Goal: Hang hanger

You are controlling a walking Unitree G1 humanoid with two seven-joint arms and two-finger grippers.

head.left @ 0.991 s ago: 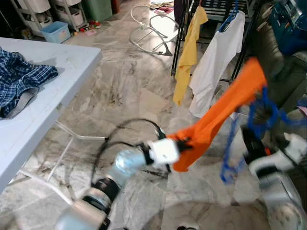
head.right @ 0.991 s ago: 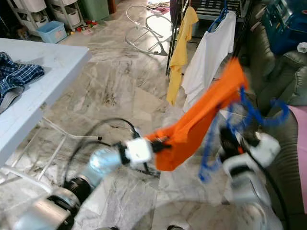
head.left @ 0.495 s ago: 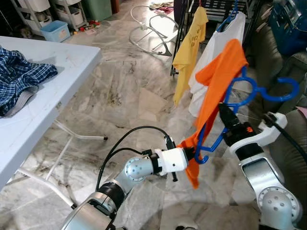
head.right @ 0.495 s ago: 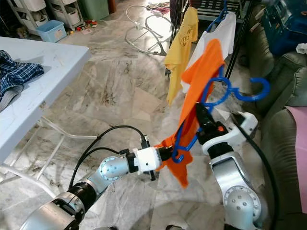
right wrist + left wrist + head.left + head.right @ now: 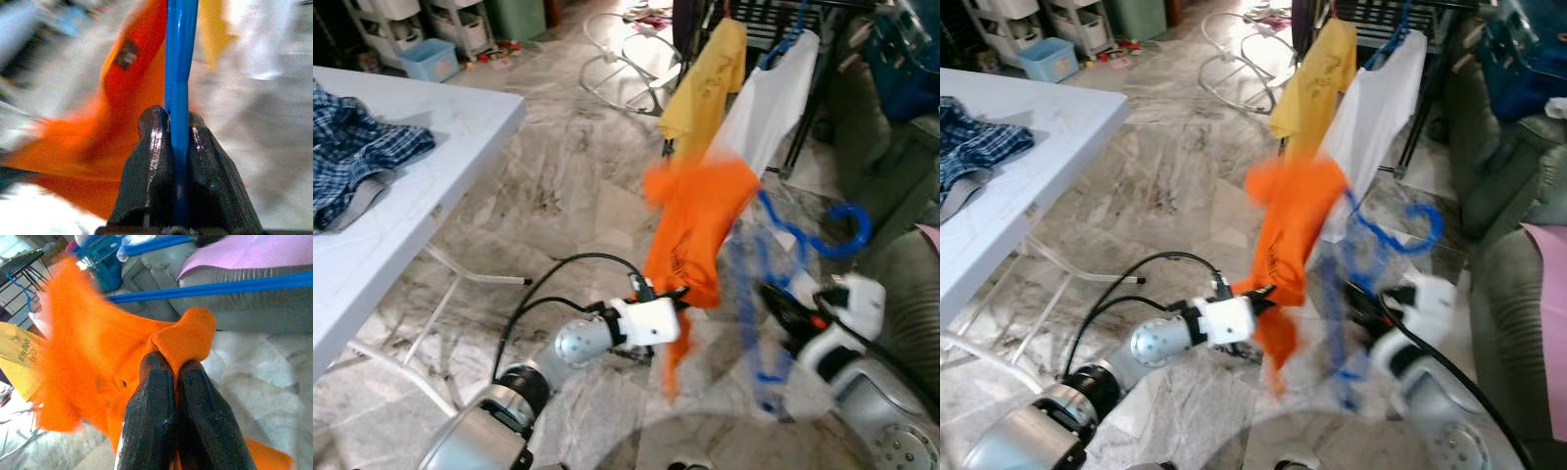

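- Compared with half a second ago, the blue plastic hanger (image 5: 773, 294) sits lower and is blurred by motion, and the orange cloth shirt (image 5: 690, 230) on it now hangs lower, in front of the yellow shirt, instead of draping down over the hanger's bar.
- Both eye views show the orange shirt hanging in the air between the two arms, over the grey marble floor (image 5: 558, 186), its lower end trailing down toward the left gripper.
- At that lower end the left gripper (image 5: 172, 369) has its two black fingers pressed together on a fold of the orange fabric, as the left wrist view shows.
- Over on the robot's right, the right gripper (image 5: 178, 122) has its fingers clamped on a straight blue bar of the hanger, with the orange shirt blurred behind it.
- From that grip the hanger's hook (image 5: 837, 230) rises up and to the right, in front of the grey sofa (image 5: 901, 284).
- Behind the orange shirt stands a black metal drying rack (image 5: 808, 108), on which hang a yellow T-shirt (image 5: 710, 73) and a white T-shirt (image 5: 773, 93), the white one on a blue hanger of its own.
- On the left stands a white folding table (image 5: 431, 176) with a blue checked garment (image 5: 352, 157) lying on it.
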